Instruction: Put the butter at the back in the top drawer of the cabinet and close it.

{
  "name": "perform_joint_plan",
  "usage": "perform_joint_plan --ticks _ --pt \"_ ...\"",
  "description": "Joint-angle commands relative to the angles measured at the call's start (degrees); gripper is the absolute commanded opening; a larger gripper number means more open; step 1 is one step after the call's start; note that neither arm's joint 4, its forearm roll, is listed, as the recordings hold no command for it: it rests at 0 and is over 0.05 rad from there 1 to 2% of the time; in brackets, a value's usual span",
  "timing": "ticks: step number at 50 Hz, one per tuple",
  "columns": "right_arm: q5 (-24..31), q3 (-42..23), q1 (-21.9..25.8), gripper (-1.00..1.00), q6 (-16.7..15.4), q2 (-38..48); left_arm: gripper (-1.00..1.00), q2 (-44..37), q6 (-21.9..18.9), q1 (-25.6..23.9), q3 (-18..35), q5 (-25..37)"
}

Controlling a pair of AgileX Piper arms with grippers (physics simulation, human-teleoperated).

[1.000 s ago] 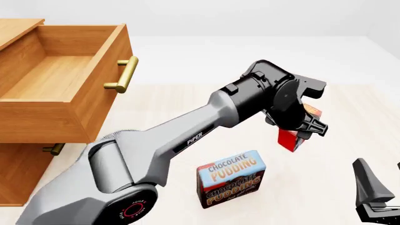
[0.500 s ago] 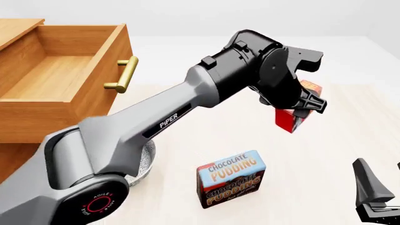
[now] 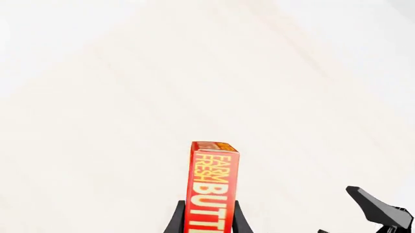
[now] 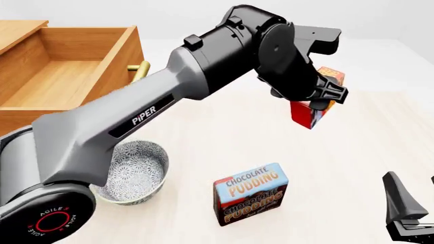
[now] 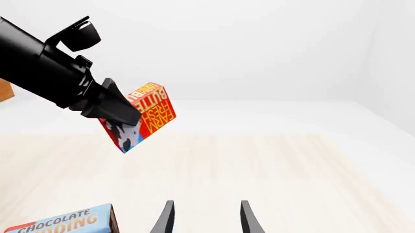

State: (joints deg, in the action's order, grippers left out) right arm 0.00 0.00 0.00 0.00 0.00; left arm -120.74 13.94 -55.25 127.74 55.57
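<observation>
The butter (image 4: 306, 115), a small red box with yellow lettering, hangs tilted in the air above the table, right of centre. My left gripper (image 4: 322, 97) is shut on it. The left wrist view shows the butter (image 3: 213, 187) clamped between both fingers (image 3: 174, 222). From the right wrist view the butter (image 5: 147, 115) is well off the table. The top drawer (image 4: 64, 84) of the cabinet (image 4: 19, 29) stands pulled open at the far left, its inside bare, its brass handle (image 4: 140, 70) partly behind the arm. My right gripper (image 4: 407, 216) rests open and empty at the front right.
A blue-and-brown Chocolate Pudding box (image 4: 251, 193) stands upright in the front middle, also showing as the pudding box (image 5: 61, 223) in the right wrist view. A patterned bowl (image 4: 135, 173) sits front left beside the left arm's base. The left arm's long link spans the drawer's front.
The left arm has risen and swung slightly left, carrying the butter higher off the table. The bowl, hidden before, has come into sight. The right gripper has not moved.
</observation>
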Motion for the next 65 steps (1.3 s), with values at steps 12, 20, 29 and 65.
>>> perform_joint_plan --ticks 12,20,29,65 --pt "0.0 0.0 0.0 1.0 0.0 0.0 -1.0 9.4 -1.42 2.03 -5.0 -0.6" --pt "0.0 0.0 0.0 1.0 0.0 0.0 -1.0 11.99 -2.12 2.88 -4.91 0.87" --pt "0.0 0.0 0.0 1.0 0.0 0.0 -1.0 13.91 -2.92 3.53 -4.3 2.45" --pt "0.0 0.0 0.0 1.0 0.0 0.0 -1.0 25.17 -6.0 10.83 -11.53 5.72"
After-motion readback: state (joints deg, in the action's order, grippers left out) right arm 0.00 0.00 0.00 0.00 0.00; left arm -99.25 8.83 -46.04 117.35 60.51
